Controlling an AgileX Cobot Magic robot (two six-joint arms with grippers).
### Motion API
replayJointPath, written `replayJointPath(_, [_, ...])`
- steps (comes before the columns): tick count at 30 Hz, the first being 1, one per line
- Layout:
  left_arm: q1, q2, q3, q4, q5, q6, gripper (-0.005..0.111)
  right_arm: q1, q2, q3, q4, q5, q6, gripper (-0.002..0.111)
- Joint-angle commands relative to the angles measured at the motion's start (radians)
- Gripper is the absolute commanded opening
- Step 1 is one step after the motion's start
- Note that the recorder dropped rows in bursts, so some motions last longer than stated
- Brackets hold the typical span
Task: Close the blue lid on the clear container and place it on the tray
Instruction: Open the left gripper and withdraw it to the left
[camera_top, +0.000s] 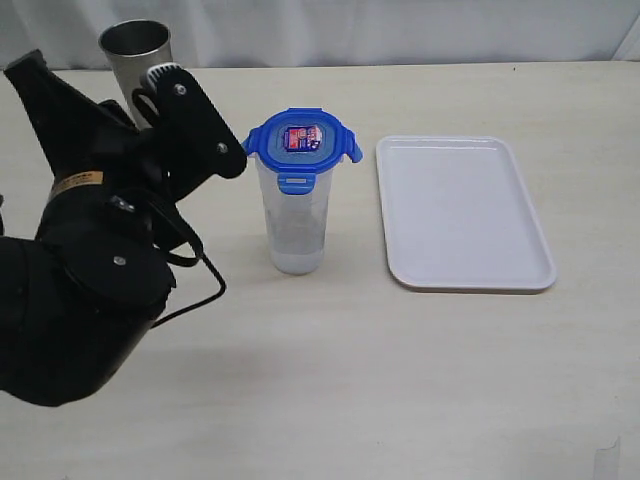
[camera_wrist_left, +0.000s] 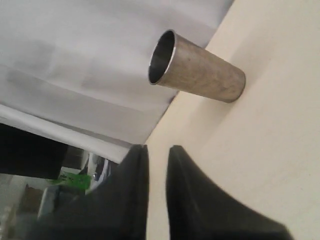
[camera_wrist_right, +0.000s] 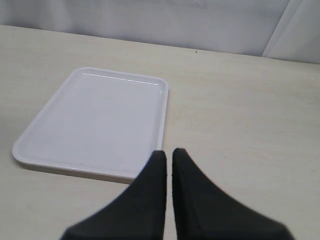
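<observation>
**benchrat:** Left arm (camera_top: 90, 270) hogs the lower left of the exterior view, closest thing to the lens. The left gripper (camera_wrist_left: 158, 150) has its jaws nearly together with just a thin gap and nothing in it. Its wrist cam only sees the steel cup (camera_wrist_left: 197, 70).

**tomk:** ok, so where's the blue lid (camera_top: 301, 140)?

**benchrat:** Sitting on top of the clear container (camera_top: 295, 225), mid-frame, upright on the table (camera_top: 400, 380). The side flaps look flared out, so my guess is it's placed but not snapped shut. Can't say for sure.

**tomk:** And the tray (camera_top: 465, 210)?

**benchrat:** Right of centre, bare, just beside the container but not touching it. So roughly halfway, I'd say: the lid is on, while locking the flaps and moving the container across aren't done yet.

**tomk:** Right gripper (camera_wrist_right: 169, 152)?

**benchrat:** Jaws pressed together, holding nothing, held up well back from the tray.
</observation>
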Motion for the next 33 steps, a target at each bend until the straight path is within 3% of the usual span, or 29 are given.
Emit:
replayJointPath(1, [0.101, -0.007, 0.002, 0.066, 0.114, -0.196, 0.000, -0.002, -0.004, 0.002, 0.006, -0.003, 0.004, 0.004])
replayJointPath(5, [0.224, -0.007, 0.002, 0.138, 0.344, -0.383, 0.000, -0.002, -0.004, 0.002, 0.006, -0.003, 0.004, 0.004])
replayJointPath(8, [0.314, -0.007, 0.002, 0.291, 0.533, -0.549, 0.000, -0.002, -0.004, 0.002, 0.006, -0.003, 0.004, 0.004])
replayJointPath(11, [0.414, -0.007, 0.002, 0.521, 0.657, -0.812, 0.000, -0.002, -0.004, 0.002, 0.006, -0.003, 0.004, 0.004])
replayJointPath(17, [0.584, -0.007, 0.002, 1.191, 0.778, -1.512, 0.000, -0.002, -0.004, 0.002, 0.006, -0.003, 0.004, 0.004])
replayJointPath(20, [0.649, -0.007, 0.002, 1.581, 0.745, -1.865, 0.000, -0.002, -0.004, 0.002, -0.056, -0.034, 0.000, 0.004])
replayJointPath(23, [0.723, 0.000, 0.002, 1.940, 0.630, -2.202, 0.000, -0.002, -0.004, 0.002, -0.103, -0.106, 0.000, 0.004])
replayJointPath(26, [0.828, 0.037, 0.002, 2.289, 0.350, -2.489, 0.000, -0.002, -0.004, 0.002, -0.106, -0.217, 0.000, 0.004])
replayJointPath(28, [0.929, 0.087, 0.002, 2.400, 0.140, -2.582, 0.000, -0.002, -0.004, 0.002, -0.104, -0.308, 0.000, 0.004])
replayJointPath(30, [1.007, 0.143, 0.002, 2.459, 0.024, -2.597, 0.000, -0.002, -0.004, 0.002, -0.076, -0.399, 0.000, 0.004])
replayJointPath(32, [1.081, 0.216, 0.002, 2.606, -0.021, -2.604, 0.000, 0.000, -0.004, 0.002, 0.048, -0.547, 0.082, 0.004])
replayJointPath(33, [1.087, 0.230, 0.002, 2.632, -0.021, -2.599, 0.000, 0.000, -0.004, 0.002, 0.102, -0.595, 0.147, 0.004])
